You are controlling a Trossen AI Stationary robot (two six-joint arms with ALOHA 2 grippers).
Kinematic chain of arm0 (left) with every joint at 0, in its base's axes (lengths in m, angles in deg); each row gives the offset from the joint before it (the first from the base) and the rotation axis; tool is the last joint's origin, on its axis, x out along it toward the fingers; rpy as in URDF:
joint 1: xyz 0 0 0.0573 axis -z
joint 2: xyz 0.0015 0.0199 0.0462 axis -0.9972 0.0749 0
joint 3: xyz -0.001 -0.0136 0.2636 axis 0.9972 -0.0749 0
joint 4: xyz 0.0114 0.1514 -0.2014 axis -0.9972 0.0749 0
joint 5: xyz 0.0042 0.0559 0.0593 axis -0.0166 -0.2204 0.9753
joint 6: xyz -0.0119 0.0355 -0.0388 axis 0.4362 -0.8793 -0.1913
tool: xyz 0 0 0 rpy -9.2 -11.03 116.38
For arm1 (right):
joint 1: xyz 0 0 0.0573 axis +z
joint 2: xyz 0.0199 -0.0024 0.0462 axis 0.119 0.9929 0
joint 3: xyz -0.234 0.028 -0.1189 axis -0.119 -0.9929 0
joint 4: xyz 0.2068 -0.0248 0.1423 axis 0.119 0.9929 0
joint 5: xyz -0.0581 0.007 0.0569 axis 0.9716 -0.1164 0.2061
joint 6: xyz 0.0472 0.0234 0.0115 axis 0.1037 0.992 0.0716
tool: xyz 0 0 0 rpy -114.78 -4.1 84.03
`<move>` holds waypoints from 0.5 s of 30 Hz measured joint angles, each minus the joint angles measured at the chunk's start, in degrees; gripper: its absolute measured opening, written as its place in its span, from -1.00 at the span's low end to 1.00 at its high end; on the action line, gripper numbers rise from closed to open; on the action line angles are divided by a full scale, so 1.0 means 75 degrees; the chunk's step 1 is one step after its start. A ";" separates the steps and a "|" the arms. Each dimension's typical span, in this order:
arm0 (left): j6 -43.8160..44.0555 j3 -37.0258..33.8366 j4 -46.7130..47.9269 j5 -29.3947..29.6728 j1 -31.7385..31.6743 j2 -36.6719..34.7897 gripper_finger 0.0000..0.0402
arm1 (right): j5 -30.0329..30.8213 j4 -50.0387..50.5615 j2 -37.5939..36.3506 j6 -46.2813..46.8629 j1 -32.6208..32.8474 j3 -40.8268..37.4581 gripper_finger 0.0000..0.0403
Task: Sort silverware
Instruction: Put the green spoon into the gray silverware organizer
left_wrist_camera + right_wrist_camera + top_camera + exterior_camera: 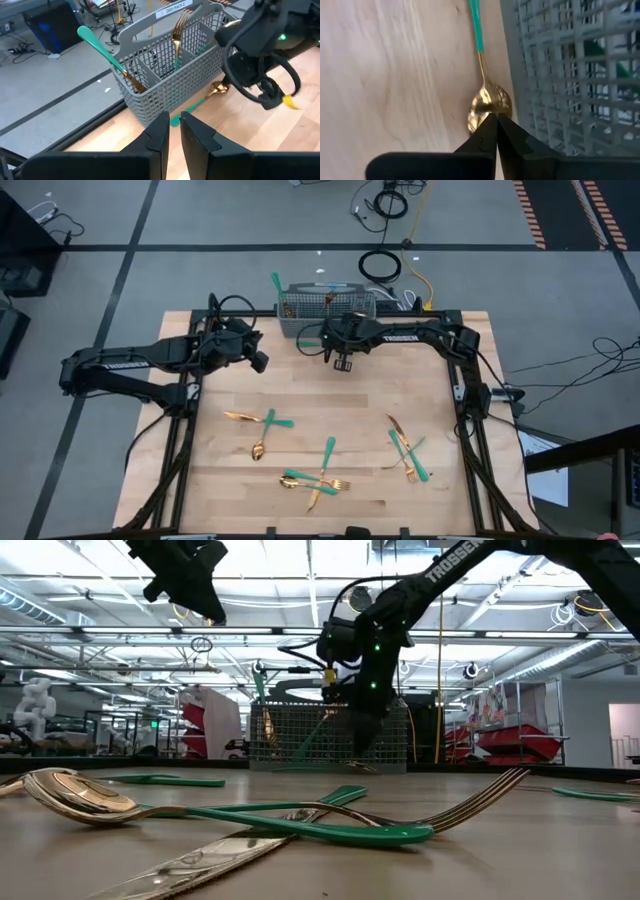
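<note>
A gold spoon with a teal handle (489, 102) lies flat on the table against the near wall of the grey mesh basket (325, 306); the left wrist view shows this spoon (217, 89) too. My right gripper (496, 117) is shut, with its tips at the spoon's bowl. It hangs low beside the basket (330, 735) in the low view (365, 745). My left gripper (258, 363) hovers left of the basket, open by a narrow gap (173, 125) and holding nothing. A fork (177, 30) and a teal-handled piece (95, 42) stand in the basket. More silverware (320, 475) lies near the table's near edge. My right gripper's shut fingertips (490, 125) come down from above onto the near rim of the spoon's bowl (487, 107). The spoon lies flat on the table. Whether the tips touch the bowl, I cannot tell.
Three loose groups of silverware lie on the near half of the table: left (262, 425), middle (320, 475) and right (408, 450). The basket stands at the far edge. Bare wood (330, 400) lies between the grippers and the groups. Cables (380, 265) lie on the floor beyond.
</note>
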 joint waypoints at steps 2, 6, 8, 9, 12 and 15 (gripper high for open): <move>-0.0004 0.0000 0.0036 -0.0002 0.0005 0.0003 -0.73 | 0.0139 0.0027 0.0031 0.0003 0.0031 0.0000 -1.00; -0.0009 0.0000 0.0041 0.0000 0.0008 0.0003 -0.73 | 0.0136 0.0083 0.0030 0.0076 -0.0004 -0.0003 -1.00; -0.0012 0.0000 0.0039 0.0000 0.0008 0.0003 -0.73 | 0.0131 0.0338 0.0030 0.0131 -0.0003 -0.0003 -1.00; -0.0011 0.0000 0.0038 -0.0002 0.0008 0.0003 -0.73 | 0.0119 0.0481 0.0030 0.0157 0.0017 -0.0003 -1.00; -0.0006 0.0000 0.0038 -0.0005 0.0008 0.0003 -0.73 | 0.0075 0.0734 0.0030 0.0026 0.0170 -0.0005 -1.00; -0.0015 0.0000 0.0035 -0.0008 0.0008 0.0003 -0.73 | 0.0090 0.0857 0.0020 -0.0164 0.0375 -0.0006 -1.00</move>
